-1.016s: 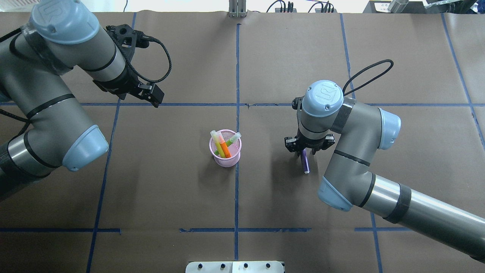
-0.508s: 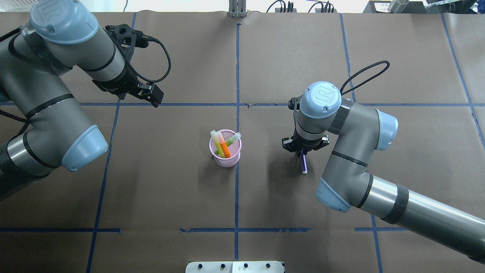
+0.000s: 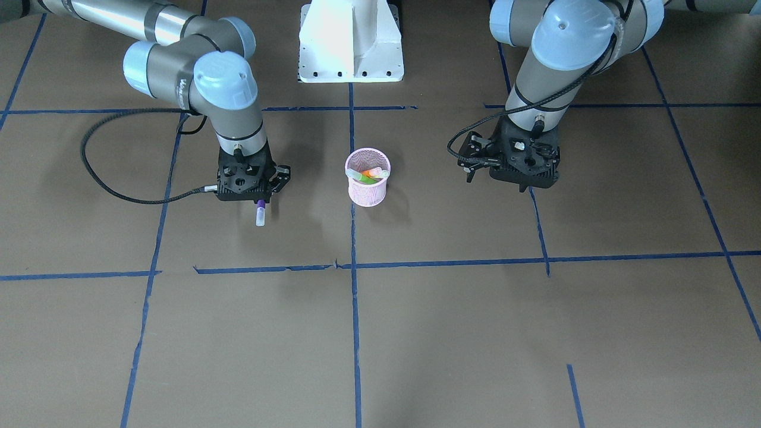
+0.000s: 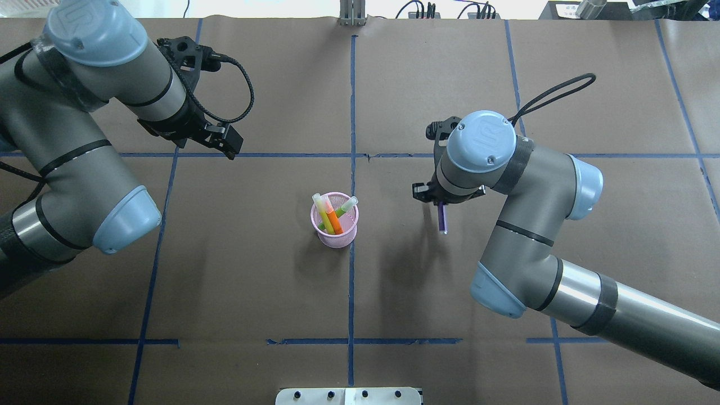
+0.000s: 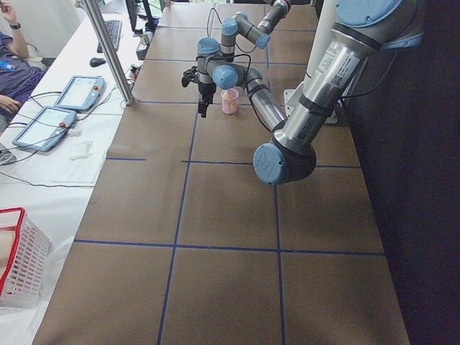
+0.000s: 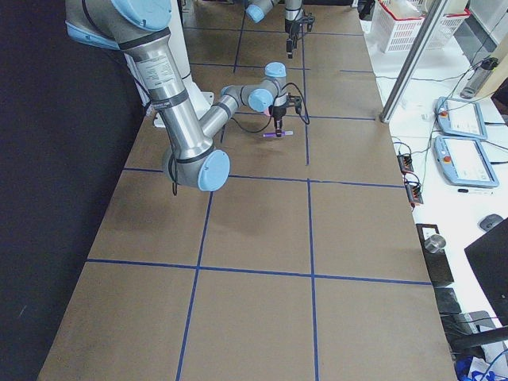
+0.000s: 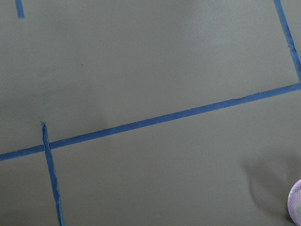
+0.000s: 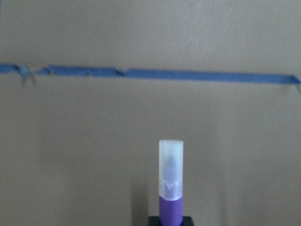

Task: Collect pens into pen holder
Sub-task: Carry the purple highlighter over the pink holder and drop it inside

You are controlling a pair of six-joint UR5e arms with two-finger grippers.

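While right tool (image 4: 442, 206) grips purple pen (image 4: 443, 220) | brown table (image 4: 253, 292) | blue tape (image 4: 350, 292)

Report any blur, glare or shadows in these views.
Right wrist view: soft throughout, the blue tape smeared, the purple pen little crisper. Left wrist view: tape edges sharp. Overhead view: the pen holder throws a faint shadow toward lower left. Front-facing view: the white robot base is washed out by glare.

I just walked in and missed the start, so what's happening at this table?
The right gripper has its jaws shut on the purple pen, off to one side of the pink pen holder. The orange pen and green pen already stand inside it. The left gripper hovers apart, holding nothing.
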